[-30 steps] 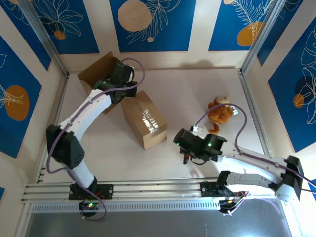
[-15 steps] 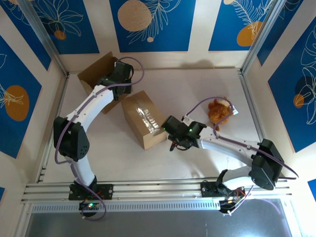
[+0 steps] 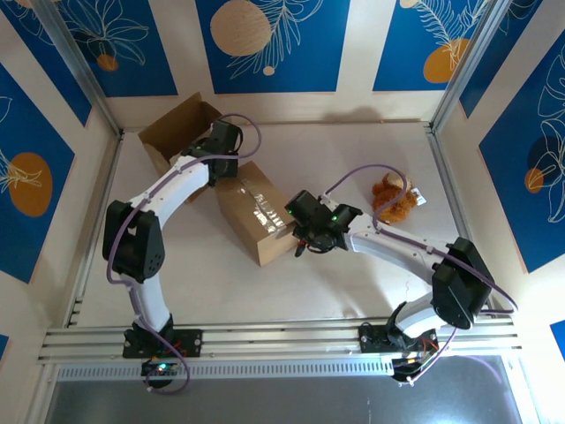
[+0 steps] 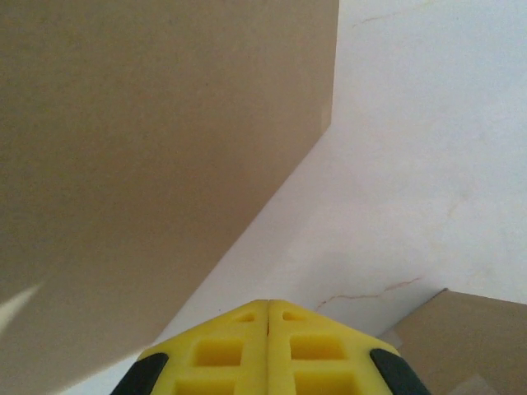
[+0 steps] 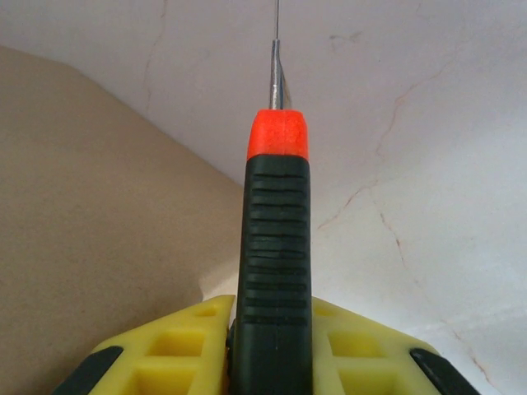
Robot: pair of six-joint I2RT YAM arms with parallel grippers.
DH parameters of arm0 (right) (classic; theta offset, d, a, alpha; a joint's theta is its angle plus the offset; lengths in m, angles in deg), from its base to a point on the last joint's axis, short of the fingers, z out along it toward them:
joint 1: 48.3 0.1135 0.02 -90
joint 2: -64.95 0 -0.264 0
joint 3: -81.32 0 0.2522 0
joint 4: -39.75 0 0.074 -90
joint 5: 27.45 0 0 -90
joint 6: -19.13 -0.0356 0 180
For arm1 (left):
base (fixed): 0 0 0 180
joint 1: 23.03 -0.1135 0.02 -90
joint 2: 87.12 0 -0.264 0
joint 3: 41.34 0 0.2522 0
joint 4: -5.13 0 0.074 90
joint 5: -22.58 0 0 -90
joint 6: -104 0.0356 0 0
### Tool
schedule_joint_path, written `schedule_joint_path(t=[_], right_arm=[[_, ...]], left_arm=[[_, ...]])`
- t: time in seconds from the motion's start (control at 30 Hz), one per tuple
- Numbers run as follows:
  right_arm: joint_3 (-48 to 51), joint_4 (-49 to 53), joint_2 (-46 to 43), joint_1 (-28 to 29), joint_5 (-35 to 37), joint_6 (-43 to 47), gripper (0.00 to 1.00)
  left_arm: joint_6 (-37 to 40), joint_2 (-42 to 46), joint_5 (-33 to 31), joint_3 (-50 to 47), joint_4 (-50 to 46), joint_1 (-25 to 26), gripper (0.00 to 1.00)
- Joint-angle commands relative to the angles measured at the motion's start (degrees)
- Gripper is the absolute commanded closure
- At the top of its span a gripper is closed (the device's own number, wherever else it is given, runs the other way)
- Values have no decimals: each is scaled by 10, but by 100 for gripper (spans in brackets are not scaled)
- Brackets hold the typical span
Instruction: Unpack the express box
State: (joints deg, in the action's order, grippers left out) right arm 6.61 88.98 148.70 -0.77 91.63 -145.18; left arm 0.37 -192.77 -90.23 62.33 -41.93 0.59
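The sealed express box point(image 3: 257, 212), brown cardboard with clear tape along its top, lies at the table's middle left. My right gripper point(image 3: 305, 238) sits at the box's near right end, shut on a utility knife point(image 5: 276, 247) with a black ribbed handle and an orange collar. Its thin blade point(image 5: 277, 74) points ahead over the white table, and the box's side point(image 5: 82, 214) is just to its left. My left gripper point(image 3: 224, 170) hovers at the box's far left end. Its yellow fingers point(image 4: 239, 350) are pressed together with nothing between them.
An opened cardboard box point(image 3: 177, 132) stands at the back left corner, and its wall point(image 4: 140, 148) looms close beside my left gripper. A brown plush toy point(image 3: 394, 200) lies at the right. Metal rails border the table's left and right sides.
My right arm has swung left with the knife, from the open table up to the box's right end. The left gripper has shifted slightly down toward the box's far end.
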Motion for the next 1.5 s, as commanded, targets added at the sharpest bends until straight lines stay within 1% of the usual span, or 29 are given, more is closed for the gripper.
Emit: schedule_joint_path(t=[0.0,0.3,0.5,0.57,0.7,0.73,0.83,0.97,1.07,1.1,1.13,1.2,1.23,1.27,1.3,1.33,1.37,1.4,1.47], right_arm=[[-30,-37,14,-28,-26,32,100],[-99,-54,72,-106,-83,112,100],[-120,-43,93,-129,-98,141,100],[-111,-43,89,-135,-98,145,100],[-96,-42,79,-150,-98,161,100],[-95,-39,77,-155,-98,171,100],[-101,-17,69,-169,-87,198,100],[-93,29,27,-187,-25,231,100],[-64,49,-27,-209,-14,257,100],[-56,54,-43,-215,-18,269,100],[-46,58,-60,-220,-24,285,100],[-30,67,-93,-226,-55,314,100],[-20,67,-108,-231,-90,334,100],[-10,63,-123,-236,-137,353,100],[0,58,-138,-241,-184,369,100],[15,45,-156,-250,-244,387,100],[31,32,-175,-260,-308,402,100],[42,23,-190,-269,-350,408,100],[73,2,-230,-296,-461,422,100]], left_arm=[[-19,36,31,-46,-26,2,96],[-67,121,73,-126,-54,35,97],[-96,162,92,-161,-66,53,96],[-104,169,83,-170,-70,53,95],[-116,177,41,-169,-87,53,90],[-118,178,30,-165,-95,52,87],[-126,185,-16,-146,-132,50,72],[-128,214,-69,-120,-176,38,53],[-123,253,-65,-113,-178,35,36],[-120,263,-50,-115,-173,35,33],[-112,276,-22,-118,-160,35,30],[-94,291,72,-132,-119,35,24],[-86,294,131,-144,-92,35,20],[-84,293,192,-156,-68,35,15],[-86,289,231,-166,-49,35,12],[-89,281,268,-176,-30,35,6],[-93,269,289,-183,-19,36,3],[-97,260,293,-186,-15,37,1],[-109,244,265,-190,-22,38,0]])
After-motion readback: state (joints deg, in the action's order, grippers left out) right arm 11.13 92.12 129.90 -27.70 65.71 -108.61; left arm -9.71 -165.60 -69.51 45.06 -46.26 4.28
